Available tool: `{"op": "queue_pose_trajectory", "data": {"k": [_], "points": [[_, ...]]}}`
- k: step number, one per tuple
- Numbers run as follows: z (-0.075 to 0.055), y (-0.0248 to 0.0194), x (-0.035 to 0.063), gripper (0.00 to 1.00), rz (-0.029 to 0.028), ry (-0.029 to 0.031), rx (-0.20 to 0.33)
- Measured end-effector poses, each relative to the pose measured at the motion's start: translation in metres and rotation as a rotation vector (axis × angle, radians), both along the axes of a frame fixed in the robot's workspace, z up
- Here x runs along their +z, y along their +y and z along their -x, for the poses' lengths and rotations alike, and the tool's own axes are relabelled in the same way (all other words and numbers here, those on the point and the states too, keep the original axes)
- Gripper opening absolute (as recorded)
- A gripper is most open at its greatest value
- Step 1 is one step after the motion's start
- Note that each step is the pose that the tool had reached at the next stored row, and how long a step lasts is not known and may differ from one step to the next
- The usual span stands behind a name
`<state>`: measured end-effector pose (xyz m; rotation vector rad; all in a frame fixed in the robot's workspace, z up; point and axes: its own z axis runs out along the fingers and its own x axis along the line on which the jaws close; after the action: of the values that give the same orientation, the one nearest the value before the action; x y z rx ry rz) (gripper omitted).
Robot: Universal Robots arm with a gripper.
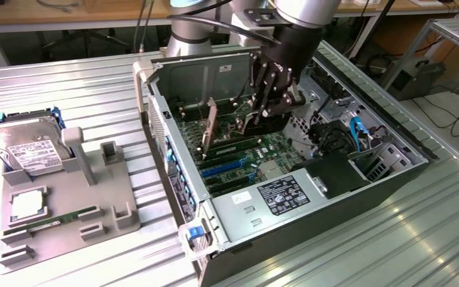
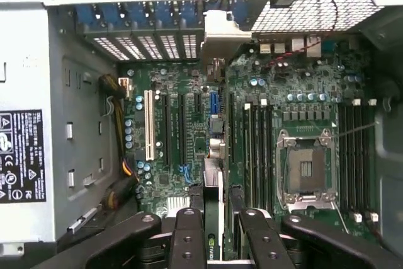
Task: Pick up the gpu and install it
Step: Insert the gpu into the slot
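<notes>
The gpu (image 2: 213, 184) seemingly pinched inside the gripper (image 2: 217, 217)

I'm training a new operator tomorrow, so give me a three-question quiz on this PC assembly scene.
1. True or false: the gripper holds the gpu edge-on above the motherboard, inside the open computer case.
2. Where is the hard drive?
A) inside the case
B) on the grey fixture at the exterior view's left
C) in the gripper
3. Fill in the blank: the CPU socket on the motherboard is ____ (filled or empty).

Key: 1 true; 2 B; 3 empty.
</notes>
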<state>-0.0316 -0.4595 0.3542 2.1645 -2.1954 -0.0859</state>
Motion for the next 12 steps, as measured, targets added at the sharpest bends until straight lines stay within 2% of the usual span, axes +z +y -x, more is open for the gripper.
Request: {"op": "queue_pose_trajectory", "data": {"k": [2, 5, 12], "points": [[0.002, -0.0001, -0.0033, 0.26, 0.0, -0.0001, 0.006], [0.012, -0.0002, -0.0084, 0.26, 0.0, -0.0008, 0.007], [0.027, -0.0002, -0.0186, 0.26, 0.0, -0.005, 0.012]]}}
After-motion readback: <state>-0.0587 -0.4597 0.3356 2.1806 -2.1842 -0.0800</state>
